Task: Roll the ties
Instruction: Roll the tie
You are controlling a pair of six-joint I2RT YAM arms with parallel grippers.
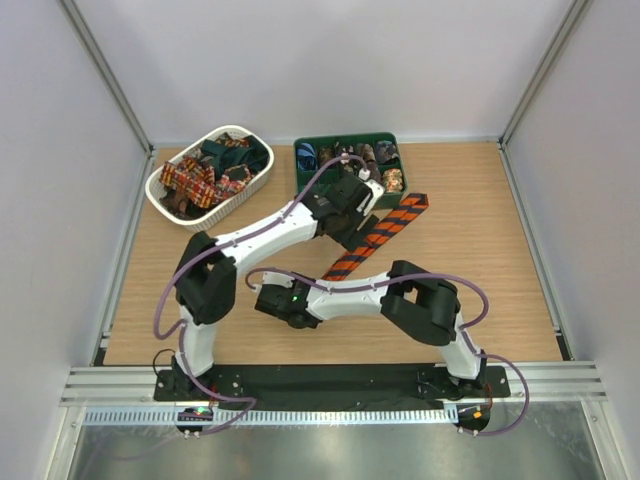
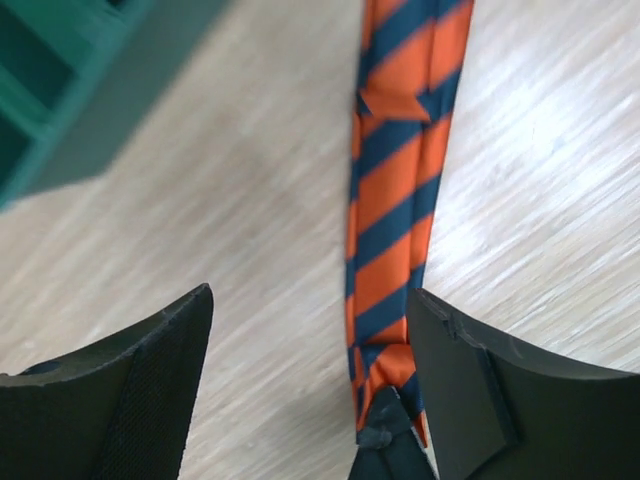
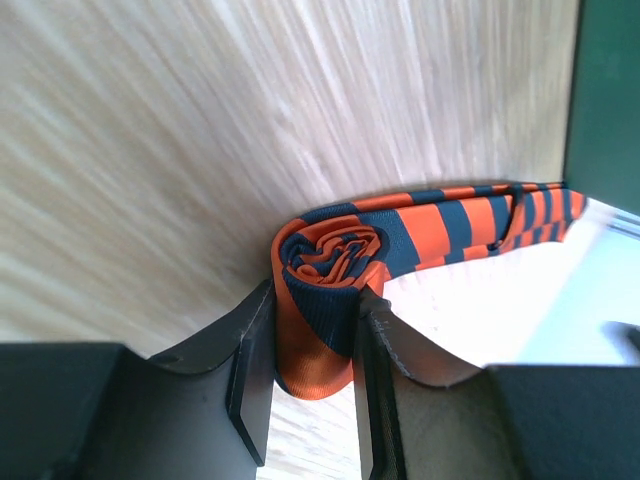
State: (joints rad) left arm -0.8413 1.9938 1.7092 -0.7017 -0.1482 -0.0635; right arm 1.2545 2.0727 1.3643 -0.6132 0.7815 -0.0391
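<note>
The striped tie (image 3: 330, 290) looks to me like woven cloth, smooth, with a soft satin shine. The table (image 1: 480, 250) is light wood with visible grain and a slight gloss. The green tray (image 2: 90, 90) seems to be matt plastic, and the white basket (image 1: 245, 198) is plastic too. On the left gripper (image 2: 310, 295) the black pads (image 2: 150, 400) have a fine rough texture. The fingers (image 3: 250, 370) of the right gripper (image 3: 318, 292) look smooth and matt. The arm shells (image 1: 260, 235) are glossy white plastic.
</note>
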